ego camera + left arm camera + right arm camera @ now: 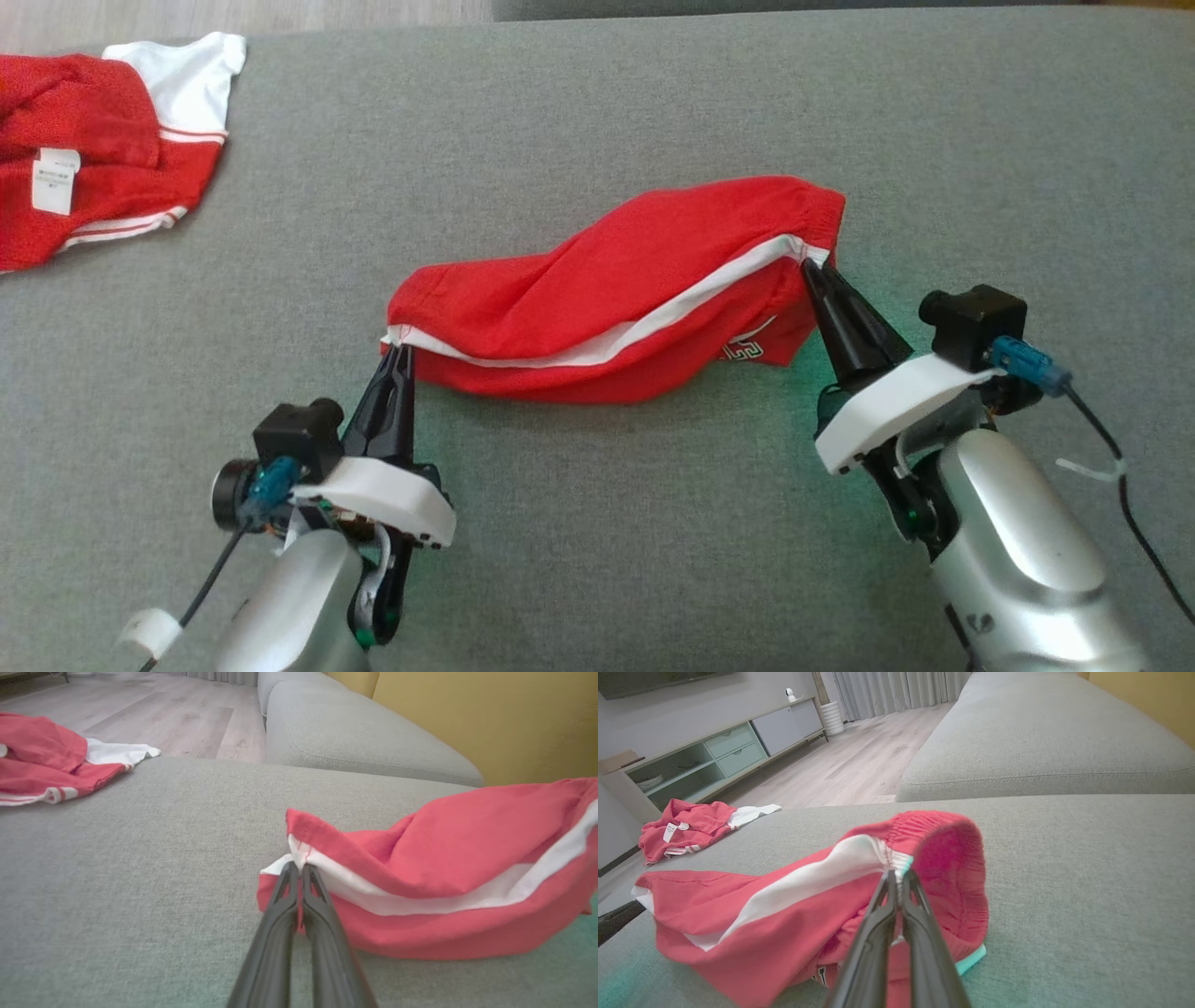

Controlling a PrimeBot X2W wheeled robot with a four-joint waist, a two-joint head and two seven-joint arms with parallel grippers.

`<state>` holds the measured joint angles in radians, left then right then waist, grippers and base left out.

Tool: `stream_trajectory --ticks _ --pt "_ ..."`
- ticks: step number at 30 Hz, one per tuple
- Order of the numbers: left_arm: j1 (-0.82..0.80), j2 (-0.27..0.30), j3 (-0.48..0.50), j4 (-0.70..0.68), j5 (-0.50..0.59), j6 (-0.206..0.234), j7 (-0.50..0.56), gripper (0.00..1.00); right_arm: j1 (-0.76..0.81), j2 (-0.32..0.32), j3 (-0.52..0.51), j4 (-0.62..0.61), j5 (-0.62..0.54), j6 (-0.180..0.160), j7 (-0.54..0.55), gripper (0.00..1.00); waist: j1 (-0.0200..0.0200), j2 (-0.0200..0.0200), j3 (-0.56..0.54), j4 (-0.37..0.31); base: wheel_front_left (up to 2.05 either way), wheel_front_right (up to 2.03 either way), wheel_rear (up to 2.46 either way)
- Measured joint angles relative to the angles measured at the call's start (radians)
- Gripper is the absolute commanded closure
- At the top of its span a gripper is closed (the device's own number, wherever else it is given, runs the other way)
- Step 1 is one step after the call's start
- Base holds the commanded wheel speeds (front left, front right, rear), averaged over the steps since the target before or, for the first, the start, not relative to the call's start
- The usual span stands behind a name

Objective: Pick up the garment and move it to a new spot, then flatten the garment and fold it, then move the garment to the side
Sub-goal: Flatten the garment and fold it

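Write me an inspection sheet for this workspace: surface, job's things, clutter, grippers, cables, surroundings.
Surface: grey fabric sofa seat, with a green glow near the grippers.
Job's things: red shorts with a white side stripe, bunched mid-seat between the grippers.
Clutter: red-and-white garment with a white label, crumpled at the far left corner.
Grippers: left gripper, fingers shut on the shorts' hem; right gripper, fingers shut on the elastic waistband.
Cables: right wrist cable and left wrist cable, both black and clear of the shorts.
Surroundings: wood floor, yellow sofa back cushions, low cabinet, curtains.
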<state>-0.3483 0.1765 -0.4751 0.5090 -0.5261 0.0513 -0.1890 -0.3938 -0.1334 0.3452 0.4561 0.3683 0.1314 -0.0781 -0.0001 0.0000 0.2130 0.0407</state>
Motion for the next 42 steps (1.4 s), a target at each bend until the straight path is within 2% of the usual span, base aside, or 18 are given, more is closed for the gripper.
stream_trajectory --ticks 6,14,21,28,31,34,37,42 --pt "0.001 0.008 -0.009 -0.076 0.019 0.001 -0.029 1.0 0.011 0.0 -0.027 -0.012 -0.01 0.0 -0.029 1.0 0.0001 0.0 -0.014 0.003 0.0 0.0 0.0" --pt "0.013 0.053 -0.004 -0.261 0.054 0.024 -0.043 1.0 0.029 -0.001 -0.097 -0.121 -0.046 0.0 -0.073 1.0 0.0 0.0 -0.059 0.006 0.0 0.0 0.0" --pt "0.039 0.137 0.026 -0.542 0.084 0.065 -0.004 1.0 0.089 -0.007 -0.175 -0.369 -0.092 0.0 -0.06 1.0 0.0 0.0 -0.138 0.004 0.0 0.0 0.0" --pt "0.019 0.238 0.072 -0.839 0.117 0.091 0.122 1.0 0.144 -0.007 -0.227 -0.692 -0.138 0.0 0.044 1.0 -0.0002 0.0 -0.205 -0.015 0.0 0.0 0.0" --pt "-0.038 0.264 0.087 -0.917 0.123 0.091 0.185 1.0 0.144 -0.007 -0.24 -0.8 -0.142 0.0 0.091 1.0 -0.0002 0.0 -0.206 -0.027 0.0 0.0 0.0" --pt "-0.11 0.291 0.092 -0.938 0.131 0.085 0.234 1.0 0.141 -0.012 -0.25 -0.851 -0.156 0.0 0.135 1.0 0.0 0.0 -0.187 -0.033 0.0 0.0 0.0" --pt "-0.165 0.291 0.092 -0.925 0.117 0.064 0.263 1.0 0.128 -0.017 -0.252 -0.848 -0.155 0.0 0.167 1.0 0.0001 0.0 -0.157 -0.037 0.0 0.0 0.0" --pt "-0.296 0.28 0.092 -0.772 0.081 0.016 0.281 1.0 -0.026 -0.036 -0.21 -0.697 -0.117 0.0 0.202 1.0 0.0003 0.0 -0.062 -0.046 0.0 0.0 0.0"
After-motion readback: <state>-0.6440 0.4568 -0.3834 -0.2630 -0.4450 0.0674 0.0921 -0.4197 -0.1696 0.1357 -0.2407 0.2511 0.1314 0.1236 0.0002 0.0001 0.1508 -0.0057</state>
